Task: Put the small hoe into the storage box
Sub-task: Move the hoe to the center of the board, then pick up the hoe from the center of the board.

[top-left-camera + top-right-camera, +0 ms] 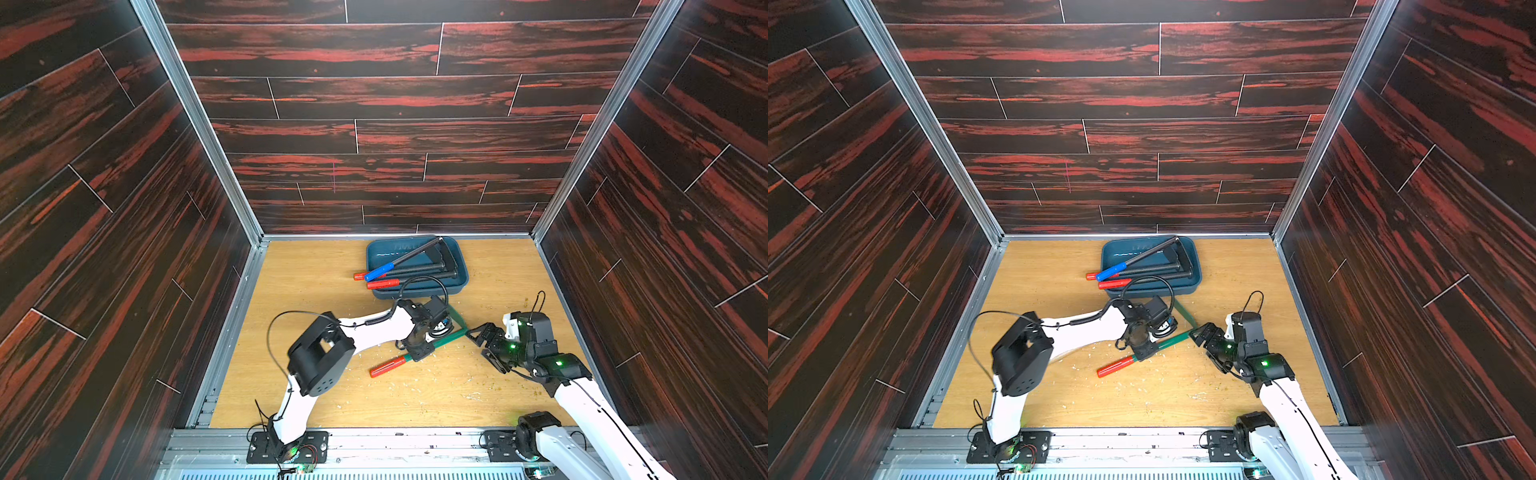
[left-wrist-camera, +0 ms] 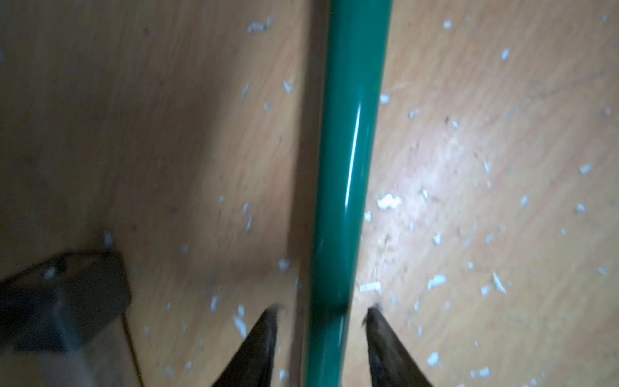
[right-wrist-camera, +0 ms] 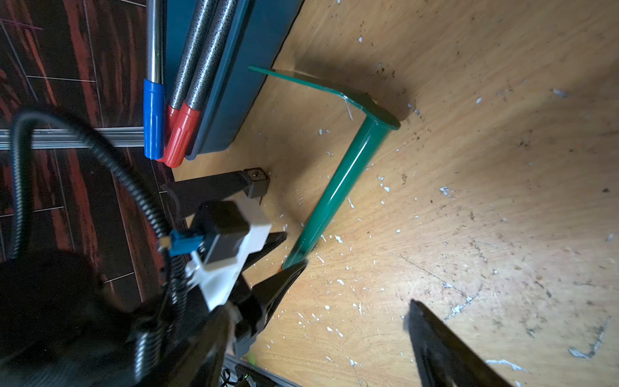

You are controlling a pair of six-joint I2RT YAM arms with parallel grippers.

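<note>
The small hoe has a green shaft, a red grip and a green blade. It lies on the wooden table in front of the storage box, a dark teal tray at the back. My left gripper straddles the green shaft. Its jaws stand apart with a gap on each side of the shaft. My right gripper is open and empty, just right of the blade end.
Three other hoes lie in the box, one with a blue grip and two with red grips. Their grips overhang its left rim. White chips litter the table. Dark panelled walls close in the left, right and back sides.
</note>
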